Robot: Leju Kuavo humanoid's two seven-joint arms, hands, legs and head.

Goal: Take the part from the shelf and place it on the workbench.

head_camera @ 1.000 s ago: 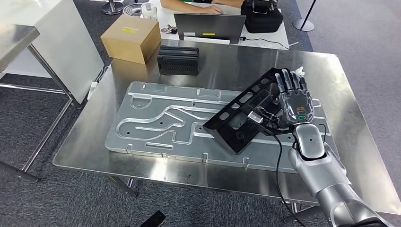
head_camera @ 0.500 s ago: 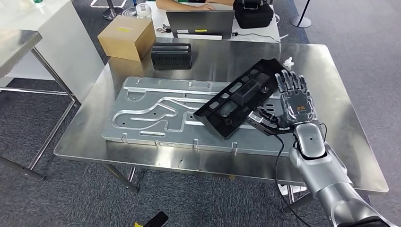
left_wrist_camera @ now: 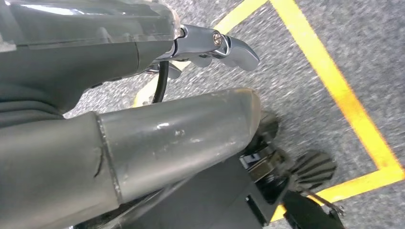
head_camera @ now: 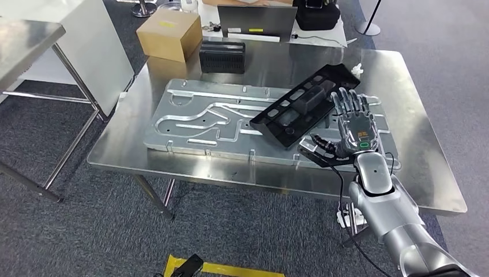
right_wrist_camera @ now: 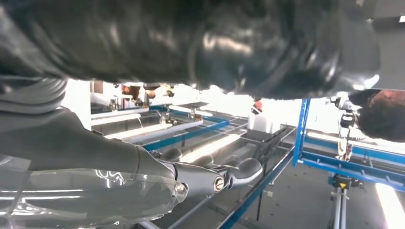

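Right hand (head_camera: pixel 356 128): raised over the bench's (head_camera: pixel 403 75) near-right part, back of the hand toward the head camera, fingers (head_camera: pixel 346 104) spread and pointing away from the robot, thumb (head_camera: pixel 322 144) out to the side. It holds nothing. Fingertips lie just beside the part's right end; whether they touch it cannot be told. The palm hangs over the plate's right end.

Left hand (left_wrist_camera: pixel 143 129): seen in the left wrist view, over grey carpet with yellow floor tape (left_wrist_camera: pixel 334 81). Thick thumb and one dark fingertip visible; whether the fingers are spread or curled cannot be told.

Part (head_camera: pixel 305 105): long black tray with slotted openings, lying on the bench, resting diagonally across the plate's right half. Its far end reaches toward the bench's far-right area; its near end sits at the plate's middle.

Plate (head_camera: pixel 202 118): large grey metal slab with curved grooves, flat on the bench, covering most of the middle.

Block (head_camera: pixel 222 56): black ribbed block, upright at the far edge, well apart from the part.

Box (head_camera: pixel 168 33): cardboard, at the far-left corner.

Open room: bare steel along the bench's right side and near-right corner, beside the right hand; a narrow bare strip along the near edge in front of the plate; carpet floor in front of the bench.
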